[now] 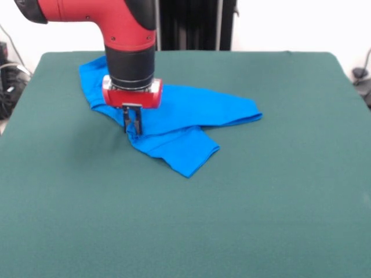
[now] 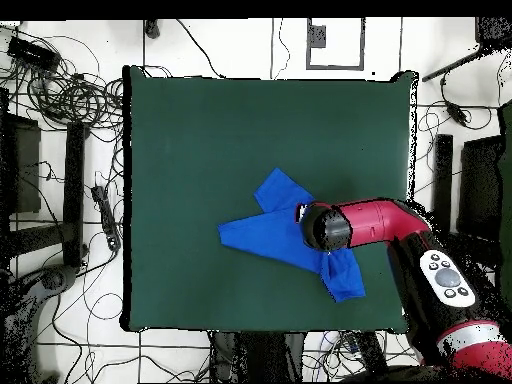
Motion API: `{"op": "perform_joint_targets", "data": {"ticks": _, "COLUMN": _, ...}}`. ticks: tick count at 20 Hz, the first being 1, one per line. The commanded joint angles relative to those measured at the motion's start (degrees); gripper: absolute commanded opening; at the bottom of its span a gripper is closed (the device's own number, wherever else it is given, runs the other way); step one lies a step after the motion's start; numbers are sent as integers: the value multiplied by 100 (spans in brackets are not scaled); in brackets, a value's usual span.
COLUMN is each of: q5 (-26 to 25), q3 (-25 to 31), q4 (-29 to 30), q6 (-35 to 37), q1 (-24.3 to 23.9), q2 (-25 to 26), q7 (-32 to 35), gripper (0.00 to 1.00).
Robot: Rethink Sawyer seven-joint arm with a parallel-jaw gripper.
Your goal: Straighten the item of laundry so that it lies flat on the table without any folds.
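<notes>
Arm bent down vertical, tool [image 1: 133,121] nearly closed, pinching crumpled blue shirt [image 1: 191,116] on table [image 1: 261,191]

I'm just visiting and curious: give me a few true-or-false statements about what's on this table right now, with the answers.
1. The blue T-shirt lies crumpled and folded over itself. True.
2. The shirt is spread perfectly flat. False: it is bunched, with parts overlapping.
3. The gripper is down at the shirt, near the edge closest to the front camera. True.
4. The shirt hangs over the edge of the green table. False: in the overhead view it lies wholly on the tabletop.
5. The arm is drawn back, away from the cloth. False: it reaches right over the shirt.
</notes>
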Motion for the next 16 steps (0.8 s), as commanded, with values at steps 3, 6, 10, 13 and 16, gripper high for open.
{"op": "perform_joint_targets", "data": {"ticks": 3, "q5": 191, "q3": 26, "q4": 484, "q6": -143, "q1": 335, "q2": 173, "q7": 177, "gripper": 0}}
{"op": "perform_joint_targets", "data": {"ticks": 6, "q5": 232, "q3": 53, "q4": 493, "q6": -89, "q1": 302, "q2": 150, "q7": 96, "gripper": 0}}
{"op": "perform_joint_targets", "data": {"ticks": 10, "q5": 273, "q3": 68, "q4": 531, "q6": -49, "q1": 273, "q2": 103, "q7": 48, "gripper": 0}}
{"op": "perform_joint_targets", "data": {"ticks": 13, "q5": 272, "q3": 51, "q4": 539, "q6": -68, "q1": 289, "q2": 73, "q7": 79, "gripper": 0}}
{"op": "perform_joint_targets", "data": {"ticks": 16, "q5": 229, "q3": 28, "q4": 579, "q6": -373, "q1": 256, "q2": 63, "q7": 244, "gripper": 100}}
